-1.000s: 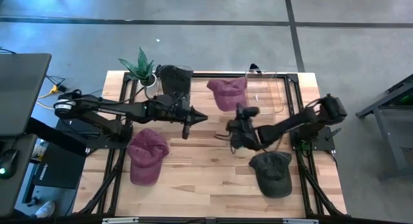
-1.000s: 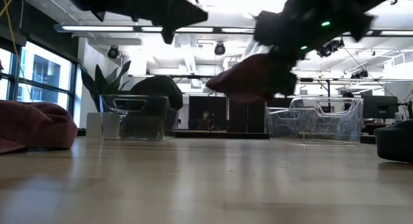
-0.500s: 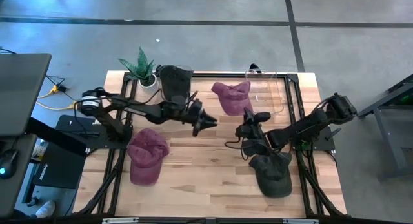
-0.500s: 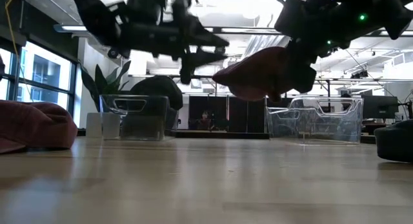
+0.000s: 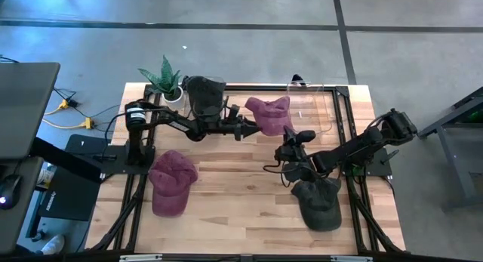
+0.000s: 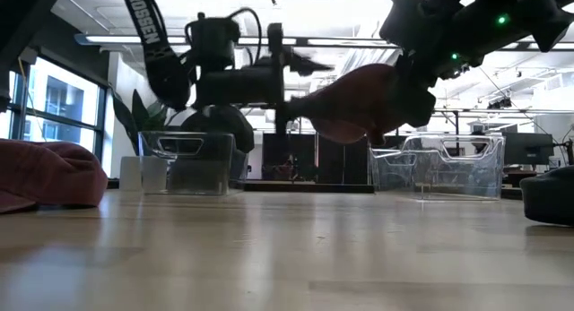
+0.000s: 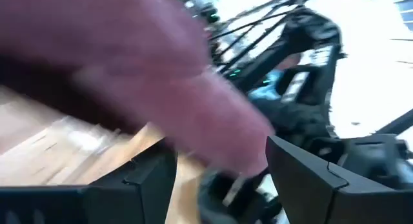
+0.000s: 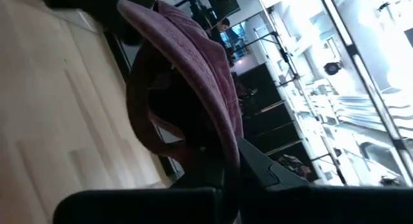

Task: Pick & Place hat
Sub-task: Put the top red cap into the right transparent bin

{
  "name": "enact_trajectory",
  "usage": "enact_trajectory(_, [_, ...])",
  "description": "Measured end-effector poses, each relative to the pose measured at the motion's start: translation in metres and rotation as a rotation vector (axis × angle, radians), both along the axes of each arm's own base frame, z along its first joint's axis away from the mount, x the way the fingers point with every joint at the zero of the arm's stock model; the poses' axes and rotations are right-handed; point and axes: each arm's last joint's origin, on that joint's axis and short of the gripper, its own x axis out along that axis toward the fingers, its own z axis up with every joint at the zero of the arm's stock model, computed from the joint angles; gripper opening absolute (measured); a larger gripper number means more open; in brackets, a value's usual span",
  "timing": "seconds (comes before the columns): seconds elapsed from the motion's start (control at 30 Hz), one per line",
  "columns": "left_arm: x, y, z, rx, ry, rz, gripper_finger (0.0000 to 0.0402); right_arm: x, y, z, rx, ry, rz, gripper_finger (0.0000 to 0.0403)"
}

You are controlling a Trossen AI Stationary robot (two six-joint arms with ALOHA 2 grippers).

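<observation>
Maroon cap [image 5: 268,113] held in the air by the right gripper [image 5: 287,135], just beside the clear bin [image 5: 323,111].
The cap is light, soft cloth that sags, with only the brim stiffer; the brim or crown edge is probably the best place to take it. The right gripper is pinched shut on its edge. The left gripper [image 5: 249,128], jaws spread wide, now reaches the cap; a second ago it was narrow and well apart, nearer the potted plant [image 5: 167,79], and the cap has shifted little.
</observation>
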Motion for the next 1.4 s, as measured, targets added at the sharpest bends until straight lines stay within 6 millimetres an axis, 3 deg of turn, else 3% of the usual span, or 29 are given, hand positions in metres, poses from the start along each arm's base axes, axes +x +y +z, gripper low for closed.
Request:
enact_trajectory(0.23, [0.015,0.001,0.013,0.082,-0.063,-0.001,0.0199,0.0,0.002,0.002,0.007,-0.026,0.001,0.0009])
enact_trajectory(0.63, [0.016,0.0,0.016,0.141,-0.075,-0.055,0.0015,0.0,0.007,0.001,0.035,-0.048,0.045,0.0016])
enact_trajectory(0.77, [0.014,0.005,0.015,0.199,-0.077,-0.115,0.0014,0.001,0.008,-0.001,0.091,-0.085,0.095,0.0034])
enact_trajectory(0.87, [0.01,0.013,0.015,0.246,-0.077,-0.213,0.0012,0.0,0.014,-0.001,0.165,-0.095,0.195,0.0073])
enact_trajectory(1.0, [0.003,0.024,0.013,0.304,-0.072,-0.391,0.0003,-0.006,0.022,0.003,0.381,-0.121,0.385,0.0135])
enact_trajectory(1.13, [-0.001,0.028,0.013,0.363,-0.082,-0.504,0.0,-0.02,0.024,0.002,0.797,-0.083,0.518,0.0182])
enact_trajectory(1.23, [-0.003,0.025,0.014,0.448,-0.116,-0.614,0.0,-0.029,0.027,0.004,1.086,-0.047,0.576,0.0202])
enact_trajectory(1.4, [-0.002,0.005,0.014,0.573,-0.169,-0.776,0.0,-0.036,0.035,0.029,1.472,-0.088,0.776,0.021])
